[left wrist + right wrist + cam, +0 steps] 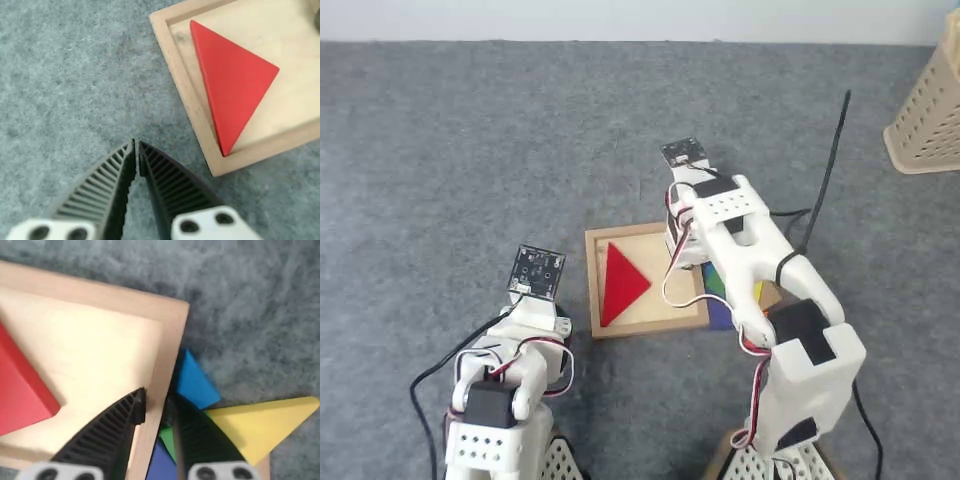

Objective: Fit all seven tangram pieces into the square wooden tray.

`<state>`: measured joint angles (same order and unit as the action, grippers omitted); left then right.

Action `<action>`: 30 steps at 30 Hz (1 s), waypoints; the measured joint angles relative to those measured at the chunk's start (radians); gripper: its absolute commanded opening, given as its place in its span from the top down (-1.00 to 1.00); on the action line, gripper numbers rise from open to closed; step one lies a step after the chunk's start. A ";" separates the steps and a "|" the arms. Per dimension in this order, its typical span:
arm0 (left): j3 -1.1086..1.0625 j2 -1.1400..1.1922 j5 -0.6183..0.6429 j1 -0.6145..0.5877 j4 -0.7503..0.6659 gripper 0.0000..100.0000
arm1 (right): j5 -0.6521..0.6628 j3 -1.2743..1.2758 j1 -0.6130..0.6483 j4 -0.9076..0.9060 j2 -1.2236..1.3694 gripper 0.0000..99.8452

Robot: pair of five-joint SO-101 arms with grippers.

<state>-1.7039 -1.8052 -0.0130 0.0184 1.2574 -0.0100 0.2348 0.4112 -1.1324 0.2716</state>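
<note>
Left arm [505,385]: folded back, wrist aimed downward.
Left gripper [136,146]: fingertips pressed together.
Right arm [760,265]: stretched forward, wrist aimed downward.
Right gripper [157,400]: fingers narrowly parted.

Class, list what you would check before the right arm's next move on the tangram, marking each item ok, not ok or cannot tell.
1. Red triangle lies flat inside the wooden tray: ok.
2. Left gripper shut, off the tray: ok.
3. Right gripper open and empty: ok.
4. Right gripper clear of the tray's rim: not ok, it straddles the rim.
5. Blue triangle and yellow triangle in plain sight beside the tray: ok.
6. All seven pieces accounted for: cannot tell.
</note>
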 measured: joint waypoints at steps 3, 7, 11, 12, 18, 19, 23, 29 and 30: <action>0.000 0.000 0.000 0.000 0.000 0.98 | 0.002 -0.008 0.000 -0.011 0.000 0.72; 0.000 0.000 0.000 -0.002 0.000 0.98 | 0.002 -0.009 0.000 -0.011 0.000 0.72; 0.000 0.000 0.000 -0.002 0.000 0.98 | 0.002 0.005 -0.003 -0.015 -0.055 0.72; 0.000 0.000 0.000 -0.002 0.000 0.98 | 0.002 0.018 -0.006 -0.017 -0.086 0.72; 0.000 0.000 0.000 -0.002 0.000 0.98 | 0.002 0.132 -0.112 -0.074 -0.321 0.72; 0.000 0.000 0.000 -0.002 0.000 0.98 | 0.002 0.161 -0.137 -0.074 -0.353 0.72; 0.000 0.000 0.000 0.000 0.000 0.98 | 0.002 0.282 -0.170 -0.031 -0.385 0.71; 0.000 0.000 0.000 -0.002 0.000 0.98 | 0.002 0.302 -0.193 0.015 -0.302 0.56; 0.000 0.000 0.000 -0.002 0.000 0.98 | 0.000 0.302 -0.193 0.020 -0.276 0.56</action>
<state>-1.7039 -1.8052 -0.0130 0.0169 1.2574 -0.0100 0.5370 0.2179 -1.1124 -0.0046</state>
